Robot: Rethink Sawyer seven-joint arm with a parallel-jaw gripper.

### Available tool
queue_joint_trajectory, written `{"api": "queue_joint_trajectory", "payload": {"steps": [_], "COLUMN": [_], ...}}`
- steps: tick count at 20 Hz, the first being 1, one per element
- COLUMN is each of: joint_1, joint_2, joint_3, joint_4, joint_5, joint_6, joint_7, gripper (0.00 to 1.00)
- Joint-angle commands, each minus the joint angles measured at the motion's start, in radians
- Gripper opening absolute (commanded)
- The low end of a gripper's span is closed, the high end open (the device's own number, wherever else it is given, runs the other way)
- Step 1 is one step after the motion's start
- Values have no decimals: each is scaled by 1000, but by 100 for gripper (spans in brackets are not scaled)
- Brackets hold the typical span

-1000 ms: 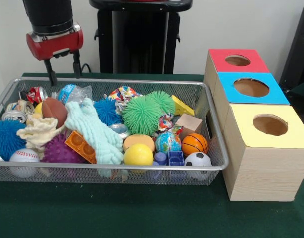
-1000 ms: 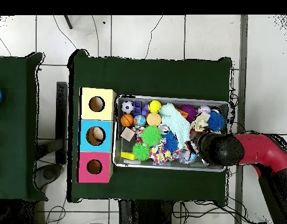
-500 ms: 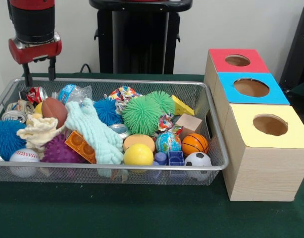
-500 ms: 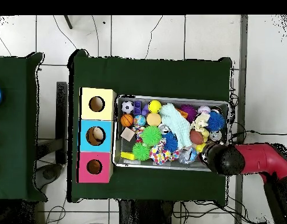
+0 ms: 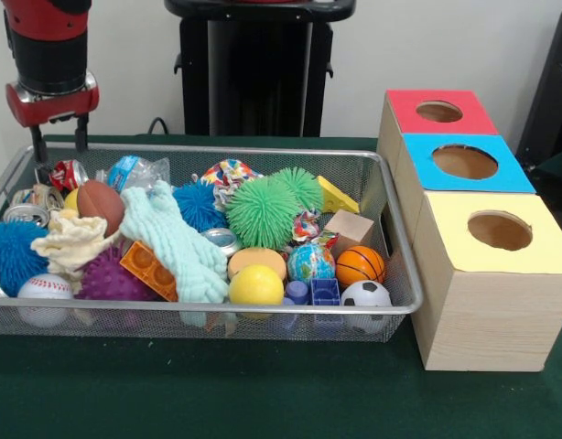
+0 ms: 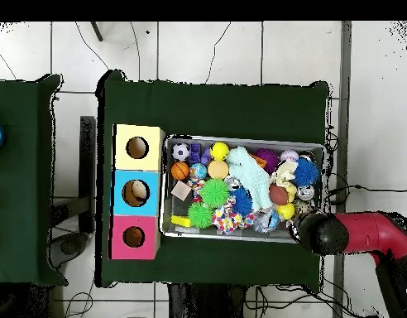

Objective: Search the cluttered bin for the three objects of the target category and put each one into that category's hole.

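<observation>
One tool (image 5: 58, 146) hangs open above the bin's (image 5: 217, 149) far corner.

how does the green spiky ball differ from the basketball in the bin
The green spiky ball is fuzzy, covered in soft spikes; the basketball is smooth with black seam lines. The green spiky ball is bright green and clearly the bigger; the basketball is orange and small. The green spiky ball sits mid-bin toward the back; the basketball lies near the front corner beside the soccer ball. Both are round and lie loose in the bin.
</observation>
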Motion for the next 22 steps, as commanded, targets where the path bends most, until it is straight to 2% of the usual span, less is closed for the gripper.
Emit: {"api": "queue_joint_trajectory", "payload": {"steps": [1, 4, 5, 8, 12, 17, 20, 22], "joint_1": [-8, -41, -61, -84, -148, -183, -195, -217], "joint_2": [90, 113, 123, 152, 182, 160, 180, 195], "joint_3": [-30, 5, 26, 41, 102, 112, 117, 138], "joint_4": [-82, -69, -57, -63, -48, -58, -79, -66], "joint_5": [-62, -27, -18, -33, -1, 4, -15, -22], "joint_6": [-99, -119, -122, -137, -143, -73, -54, -57], "joint_7": [-43, -95, -141, -196, -276, -340, -376, -420], "gripper": [100, 100, 100, 100, 100, 100, 100, 100]}}
